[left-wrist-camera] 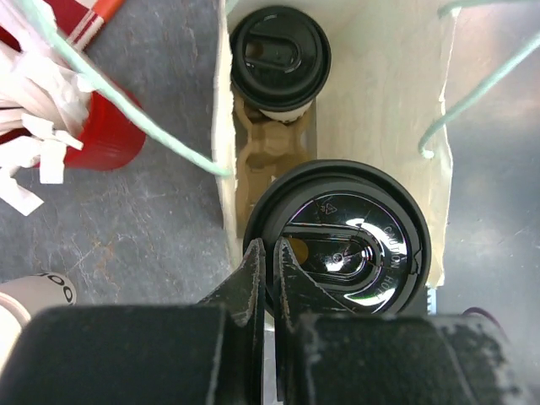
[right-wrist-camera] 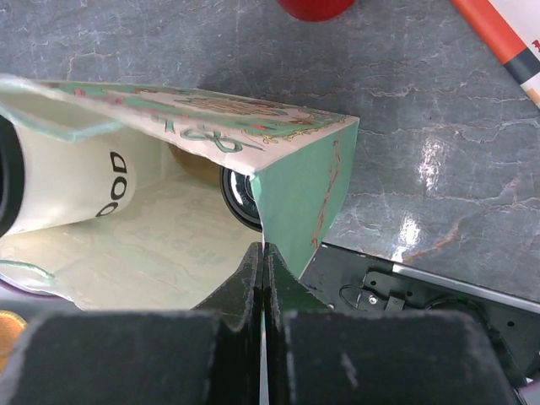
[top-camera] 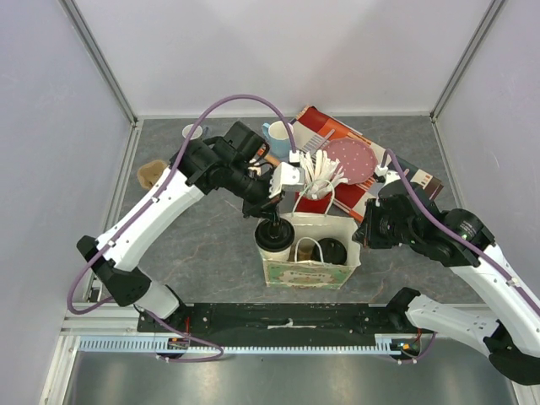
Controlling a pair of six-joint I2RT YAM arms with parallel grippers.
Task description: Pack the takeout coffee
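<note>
My left gripper (left-wrist-camera: 272,253) is shut on the rim of the black lid (left-wrist-camera: 346,240) of a takeout coffee cup (top-camera: 275,239). The cup hangs upright at the left end of the open paper gift bag (top-camera: 310,272). Its cream side with dark lettering (right-wrist-camera: 76,181) shows inside the bag's mouth. A second lidded cup (left-wrist-camera: 280,57) stands in a brown cardboard carrier (left-wrist-camera: 268,143) at the bag's right end (top-camera: 332,251). My right gripper (right-wrist-camera: 264,253) is shut on the top edge of the bag's green right wall (right-wrist-camera: 304,186).
A red container (top-camera: 314,202) of white plastic cutlery stands just behind the bag. Behind it are a light blue mug (top-camera: 277,135), a white mug (top-camera: 195,132) and a red striped placemat. A brown item (top-camera: 152,173) lies far left. Another paper cup (left-wrist-camera: 34,291) stands left of the bag.
</note>
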